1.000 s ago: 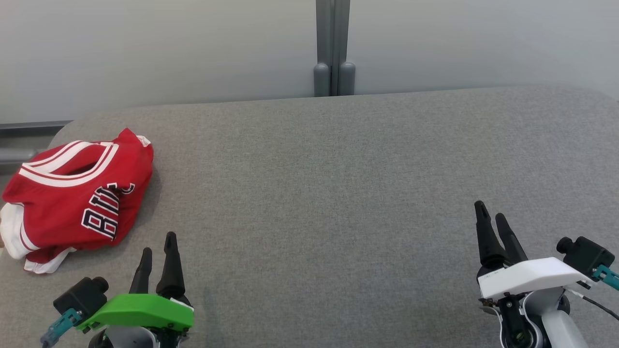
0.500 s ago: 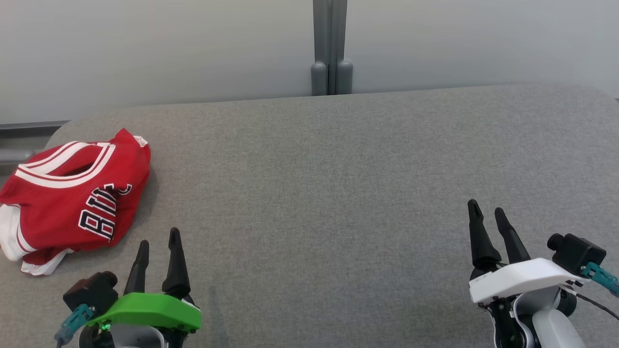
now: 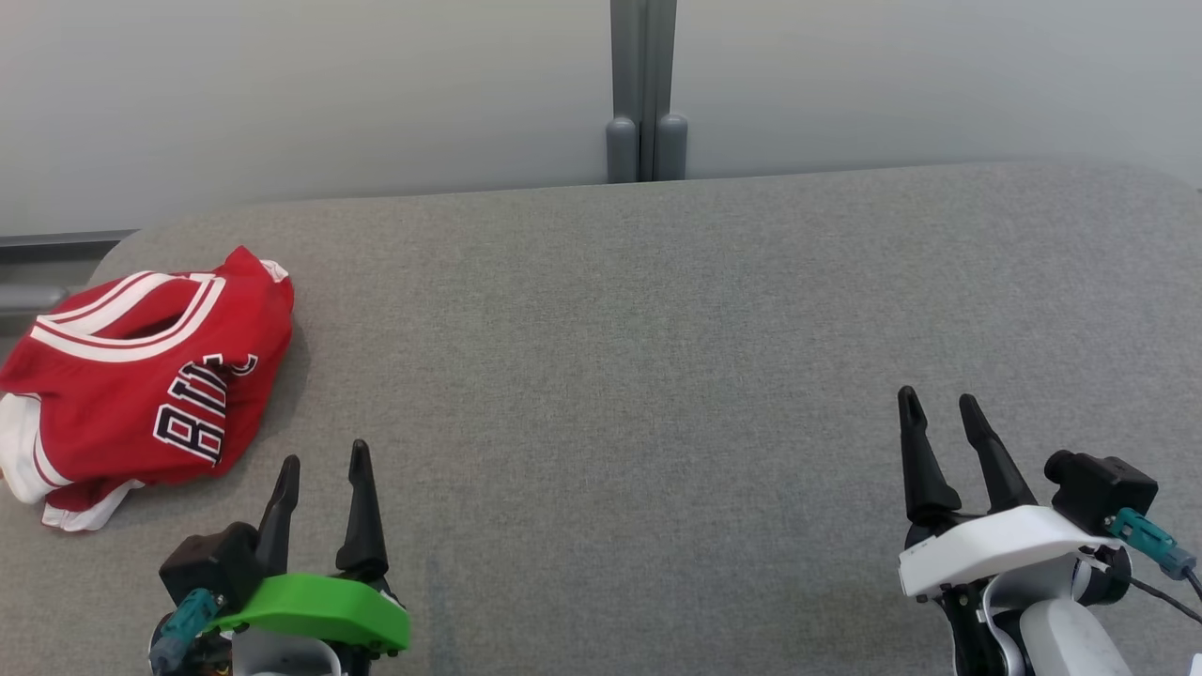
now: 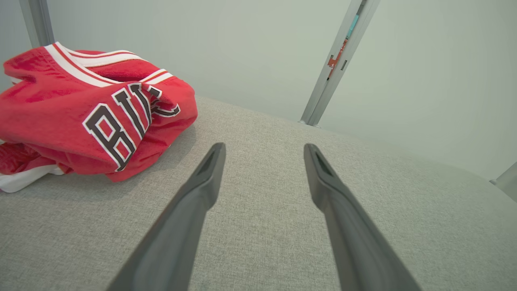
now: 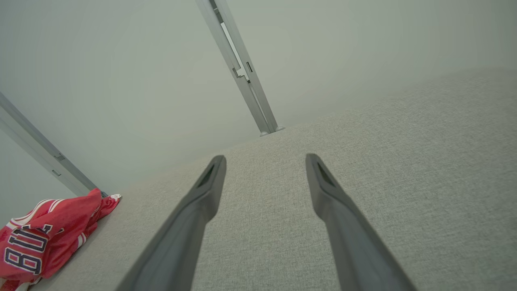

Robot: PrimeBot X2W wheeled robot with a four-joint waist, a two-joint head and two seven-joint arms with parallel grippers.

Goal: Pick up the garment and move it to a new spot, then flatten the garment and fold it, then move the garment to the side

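Crumpled red-and-white jersey garment (image 3: 141, 376) lay near, ahead-left of my left pincer (image 3: 324, 453), well apart from my right pincer (image 3: 936, 394). Both pincers' fingers stood apart, empty.

Garment (image 3: 141, 376) at table's (image 3: 657, 329) far left (left gripper (image 3: 325, 453) nearby)

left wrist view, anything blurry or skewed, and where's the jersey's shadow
Left wrist view: jersey lettering sharp, upright post looks tilted, soft shadow on the table just right of the jersey; head view: the same faint shadow along the jersey's right edge, no glare.
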